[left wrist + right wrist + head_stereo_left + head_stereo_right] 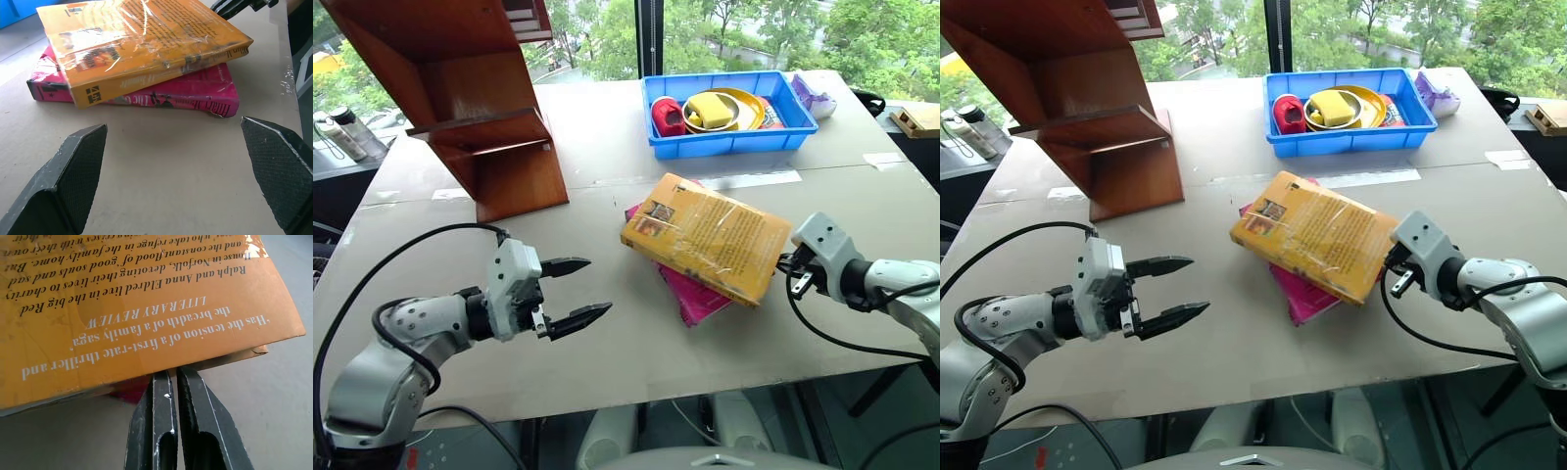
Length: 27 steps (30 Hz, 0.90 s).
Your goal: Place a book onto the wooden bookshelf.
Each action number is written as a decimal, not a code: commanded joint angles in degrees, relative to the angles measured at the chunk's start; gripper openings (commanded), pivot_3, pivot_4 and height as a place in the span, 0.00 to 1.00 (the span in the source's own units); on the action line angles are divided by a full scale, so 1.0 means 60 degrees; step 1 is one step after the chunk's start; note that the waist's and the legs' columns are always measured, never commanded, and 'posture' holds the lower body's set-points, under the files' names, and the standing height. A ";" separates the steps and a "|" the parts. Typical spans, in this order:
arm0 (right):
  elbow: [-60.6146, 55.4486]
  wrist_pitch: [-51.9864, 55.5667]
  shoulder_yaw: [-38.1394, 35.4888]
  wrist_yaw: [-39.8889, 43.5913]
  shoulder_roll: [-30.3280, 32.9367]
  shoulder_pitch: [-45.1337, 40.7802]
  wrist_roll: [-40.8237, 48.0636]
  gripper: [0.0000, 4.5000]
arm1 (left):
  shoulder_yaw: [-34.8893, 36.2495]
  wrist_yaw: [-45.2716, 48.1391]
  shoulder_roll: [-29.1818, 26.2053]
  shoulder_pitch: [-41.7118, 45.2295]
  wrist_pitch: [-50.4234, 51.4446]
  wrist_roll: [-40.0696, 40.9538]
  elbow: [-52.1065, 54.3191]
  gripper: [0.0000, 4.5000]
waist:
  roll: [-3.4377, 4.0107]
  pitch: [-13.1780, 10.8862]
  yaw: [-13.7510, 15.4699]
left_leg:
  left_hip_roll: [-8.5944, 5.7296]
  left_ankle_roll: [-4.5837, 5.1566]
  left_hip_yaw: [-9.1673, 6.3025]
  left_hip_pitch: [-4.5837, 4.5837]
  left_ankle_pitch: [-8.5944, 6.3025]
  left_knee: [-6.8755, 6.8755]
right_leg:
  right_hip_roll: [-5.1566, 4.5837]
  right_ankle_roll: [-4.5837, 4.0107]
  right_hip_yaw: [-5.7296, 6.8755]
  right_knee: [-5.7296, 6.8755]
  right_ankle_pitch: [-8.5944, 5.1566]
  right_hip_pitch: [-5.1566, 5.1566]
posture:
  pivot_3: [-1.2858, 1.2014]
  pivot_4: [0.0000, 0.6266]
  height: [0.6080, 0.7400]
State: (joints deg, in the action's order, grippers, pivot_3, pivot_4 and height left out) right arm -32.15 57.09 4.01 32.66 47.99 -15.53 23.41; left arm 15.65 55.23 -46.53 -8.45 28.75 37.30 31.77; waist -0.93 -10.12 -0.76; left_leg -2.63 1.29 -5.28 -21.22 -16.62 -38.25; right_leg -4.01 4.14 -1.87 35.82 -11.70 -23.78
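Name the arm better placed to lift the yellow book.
Probably the right. The right gripper, shut, already pokes under the yellow book's near edge, tipping it off the pink book; the left gripper hangs open, apart.

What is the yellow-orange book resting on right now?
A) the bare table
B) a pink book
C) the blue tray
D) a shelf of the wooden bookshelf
B: the yellow-orange book lies askew on top of the pink book, whose spine and corner stick out beneath it on the table, apart from the blue tray and the wooden bookshelf.
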 commanded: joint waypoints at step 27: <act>-0.2056 -0.2881 -0.6436 0.3824 -0.0511 0.4197 0.3202 1.00 | 0.0757 -0.8044 0.3066 0.1107 0.4918 0.8507 -0.2201 1.00 | 0.0034 0.0014 0.0252 | -0.0018 -0.0005 -0.0097 -0.0063 -0.0018 -0.0027 | -0.0018 0.0011 0.0078 0.0009 -0.0002 -0.0016 | 0.52 0.24 1.00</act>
State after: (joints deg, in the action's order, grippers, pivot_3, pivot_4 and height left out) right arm -42.15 41.54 -30.71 54.99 45.49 9.02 39.56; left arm 20.14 12.44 -28.91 -2.89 57.77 81.39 19.60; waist -0.73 -10.04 0.75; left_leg -2.74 1.26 -5.86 -21.58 -16.72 -38.42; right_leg -4.12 4.21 -1.41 35.87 -11.71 -23.85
